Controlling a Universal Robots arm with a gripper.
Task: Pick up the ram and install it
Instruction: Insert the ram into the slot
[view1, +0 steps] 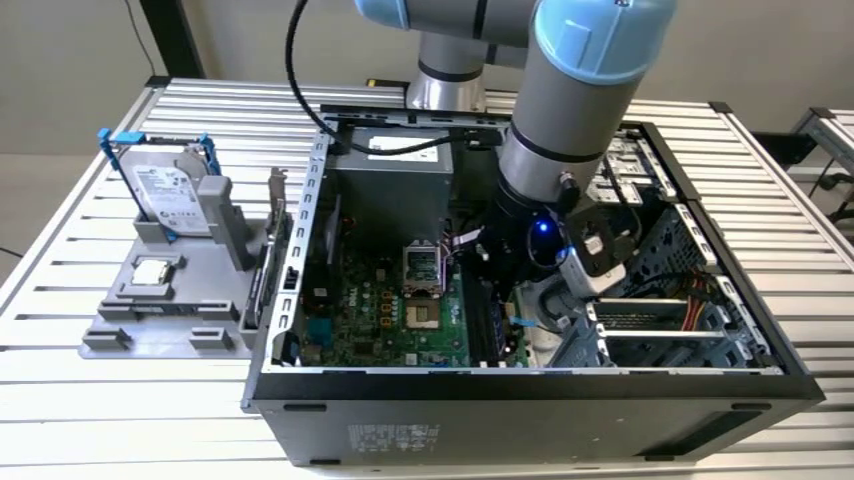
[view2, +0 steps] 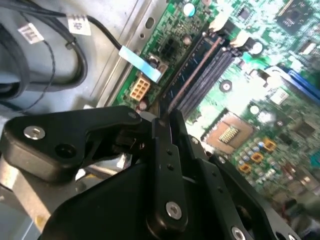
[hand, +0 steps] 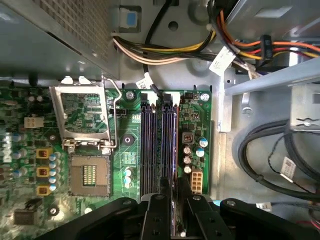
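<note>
The hand (hand: 172, 210) is down inside the computer case (view1: 534, 385), its fingers (hand: 154, 215) open around the ram (hand: 174, 150), which stands on edge in a slot of the green board (hand: 125, 145). From the ram, the open socket (hand: 89, 175) lies toward 9 o'clock, cables (hand: 270, 160) toward 3

A slatted metal table (view1: 120, 380) carries an open computer case (view1: 534, 400) mid-frame and a grey parts stand (view1: 167, 310) at left.
</note>
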